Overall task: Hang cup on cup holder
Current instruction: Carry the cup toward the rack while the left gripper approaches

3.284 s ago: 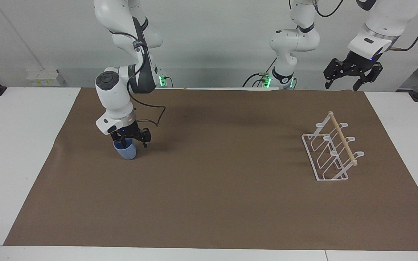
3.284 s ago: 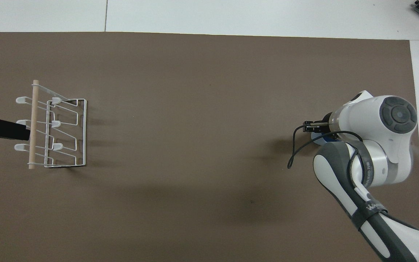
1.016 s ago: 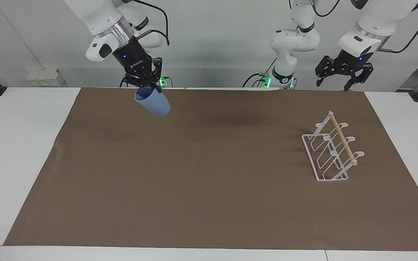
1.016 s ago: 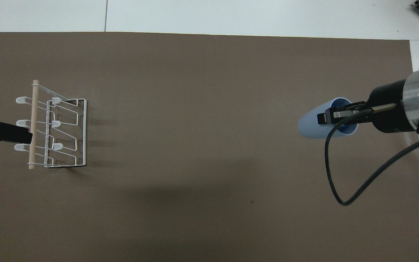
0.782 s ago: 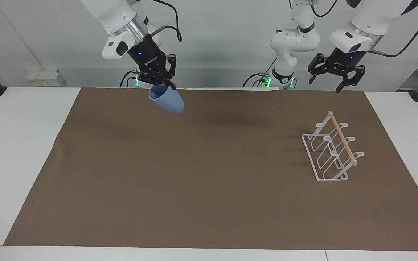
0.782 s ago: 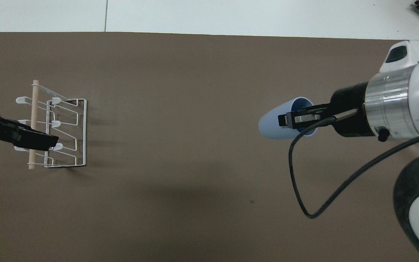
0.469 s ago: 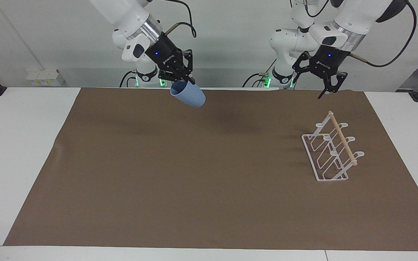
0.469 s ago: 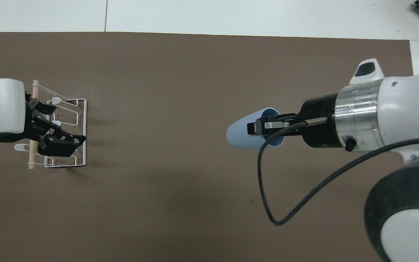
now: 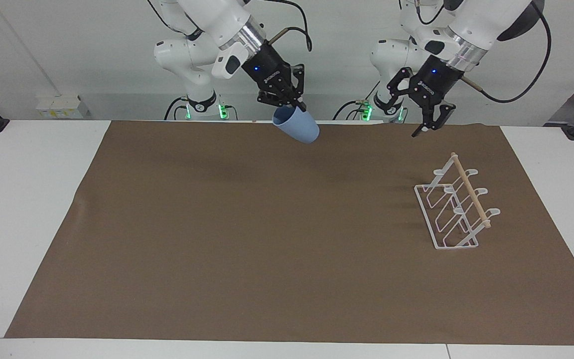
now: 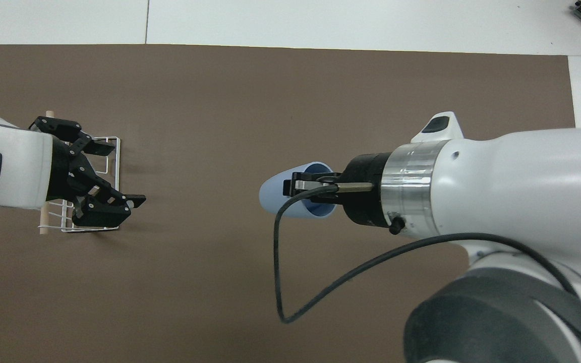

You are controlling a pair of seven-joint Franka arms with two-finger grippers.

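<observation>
Blue plastic, the cup (image 9: 297, 126) hangs in the air over the middle of the counter, tilted so its base aims toward the left arm's end, with the right gripper (image 9: 287, 103) pinching its rim, one finger inside the mouth. From the cup, the holder (image 9: 454, 209) lies well apart toward the left arm's end, its wooden rod running nearer-to-farther from the robots. My judgement: the left gripper (image 9: 429, 122), fingers spread and empty above the holder, is far better placed, so a handover looks likely.
</observation>
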